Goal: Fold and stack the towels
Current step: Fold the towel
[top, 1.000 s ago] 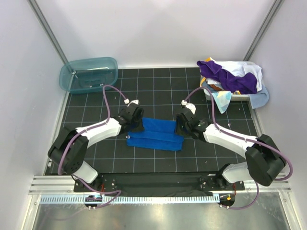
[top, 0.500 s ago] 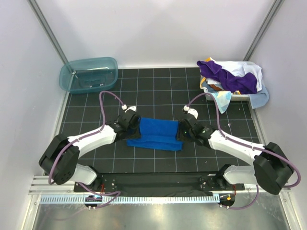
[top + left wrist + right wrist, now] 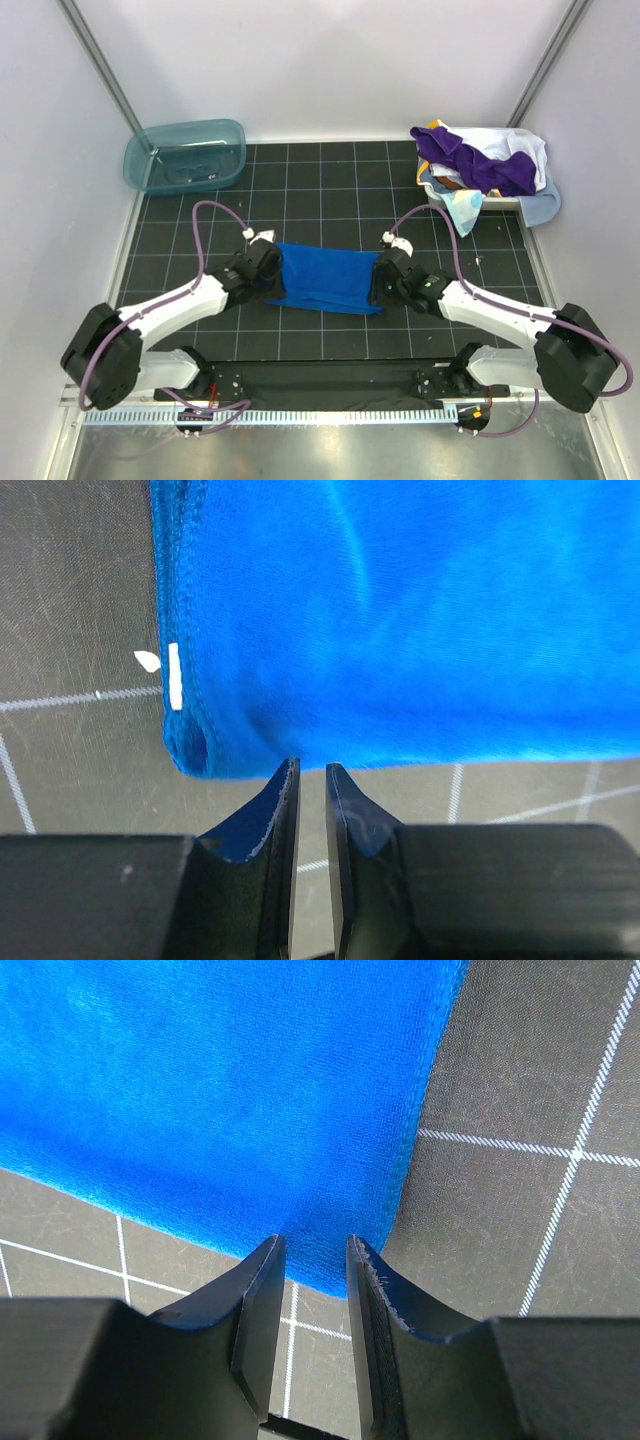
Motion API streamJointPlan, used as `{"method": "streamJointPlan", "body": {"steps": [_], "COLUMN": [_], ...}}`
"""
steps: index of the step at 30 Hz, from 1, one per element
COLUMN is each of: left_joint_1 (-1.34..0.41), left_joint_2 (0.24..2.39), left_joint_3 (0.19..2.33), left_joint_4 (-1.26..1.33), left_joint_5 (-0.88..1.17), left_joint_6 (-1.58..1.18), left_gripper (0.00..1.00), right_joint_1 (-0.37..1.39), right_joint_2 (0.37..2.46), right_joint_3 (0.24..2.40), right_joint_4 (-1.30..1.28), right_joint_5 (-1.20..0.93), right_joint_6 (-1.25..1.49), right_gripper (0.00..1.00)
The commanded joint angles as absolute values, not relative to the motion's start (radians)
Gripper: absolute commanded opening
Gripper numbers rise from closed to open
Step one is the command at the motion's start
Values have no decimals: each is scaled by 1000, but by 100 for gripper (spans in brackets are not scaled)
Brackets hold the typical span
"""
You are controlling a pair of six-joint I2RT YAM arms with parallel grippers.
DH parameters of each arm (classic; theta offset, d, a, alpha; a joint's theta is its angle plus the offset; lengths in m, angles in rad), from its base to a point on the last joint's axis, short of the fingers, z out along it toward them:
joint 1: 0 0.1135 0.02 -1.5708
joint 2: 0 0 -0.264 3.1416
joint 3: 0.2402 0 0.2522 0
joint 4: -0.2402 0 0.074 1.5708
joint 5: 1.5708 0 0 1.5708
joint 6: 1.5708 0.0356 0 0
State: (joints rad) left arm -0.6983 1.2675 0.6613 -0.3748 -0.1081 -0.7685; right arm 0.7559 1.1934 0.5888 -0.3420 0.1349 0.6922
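Both arms have drawn back toward their bases since the earlier frame, and the royal blue towel (image 3: 325,275) now lies flatter, its lifted layer carried over toward the near edge. Top view: the towel sits mid-way across the gridded mat (image 3: 330,190), with the left gripper (image 3: 262,270) at its left end and the right gripper (image 3: 392,278) at its right end; unfolded towels (image 3: 480,160) are heaped in the white basket (image 3: 490,203) far right, and the teal tub (image 3: 185,158) is far left. Left wrist: jaws almost pressed together, seemingly nipping the near hem beside the corner, white label (image 3: 174,676) close by. Right wrist: jaws a little wider, with blue cloth between the tips at the near right corner. Judged soft, light and limp, plush enough not to slip; best held by corners and hems, both ends together, or the middle will sag
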Motion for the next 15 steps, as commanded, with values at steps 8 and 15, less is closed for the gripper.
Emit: {"method": "streamJointPlan", "body": {"steps": [8, 15], "left_joint_1": [-701, -701], "left_joint_2": [1156, 1354], "left_joint_3": [779, 778], "left_joint_4": [-456, -410], "left_joint_5": [-118, -146], "left_joint_6": [-801, -788], "left_gripper": [26, 19], "right_joint_1": [764, 765], "right_joint_2": [1166, 1249], "right_joint_3": [641, 602], "right_joint_4": [-356, -318], "right_joint_5": [144, 120], "right_joint_6": [699, 736], "right_gripper": [38, 38]}}
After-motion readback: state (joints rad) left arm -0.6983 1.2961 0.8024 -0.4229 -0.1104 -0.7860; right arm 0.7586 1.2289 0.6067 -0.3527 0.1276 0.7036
